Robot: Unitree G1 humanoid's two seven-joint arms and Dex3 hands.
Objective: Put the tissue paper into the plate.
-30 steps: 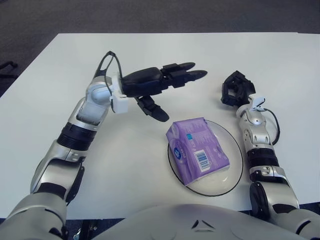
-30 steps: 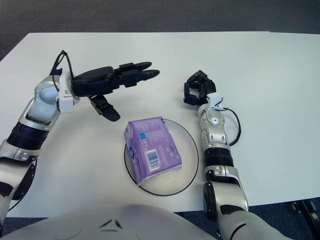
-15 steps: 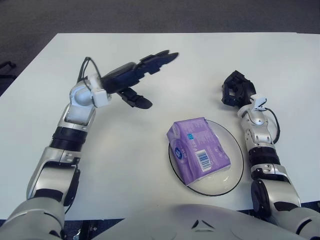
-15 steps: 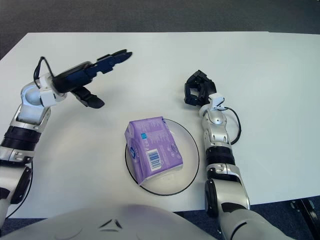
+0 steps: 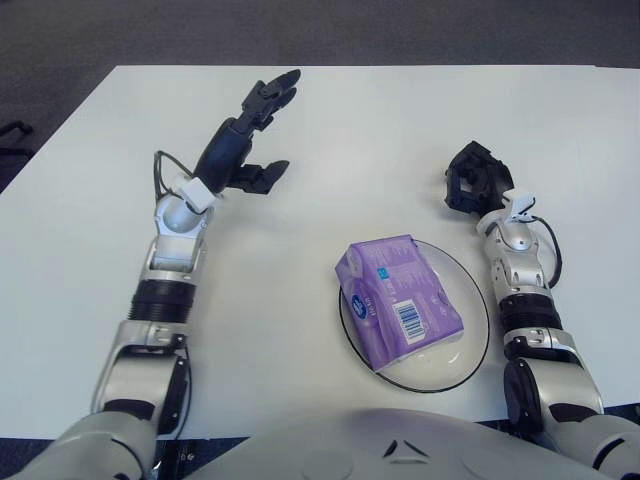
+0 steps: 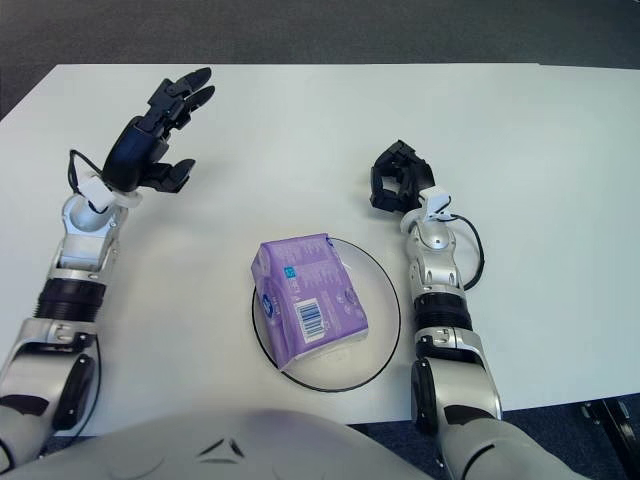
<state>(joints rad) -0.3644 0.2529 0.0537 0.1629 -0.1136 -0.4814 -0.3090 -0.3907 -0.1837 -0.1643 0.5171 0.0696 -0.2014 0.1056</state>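
Nearest the robot, the purple tissue pack [image 5: 399, 303] lay in the clear plate [image 5: 470, 355], tilted across it with its barcode label facing up and its far end reaching just past the plate's far-left rim. The plate sat on the white table [image 5: 330, 120], close to the near edge.

Just right of the plate ran the right forearm, and beyond it, past the plate's far-right rim, showed the right hand [image 5: 470, 178] — fingers curled in together, holding nothing; whether it touched the table could not be told.

Farther off on the left, well apart from the plate, the left hand [image 5: 246, 140] was up over the table — two fingers stretched out toward the far edge, the thumb jutting to the right, nothing in its grasp.
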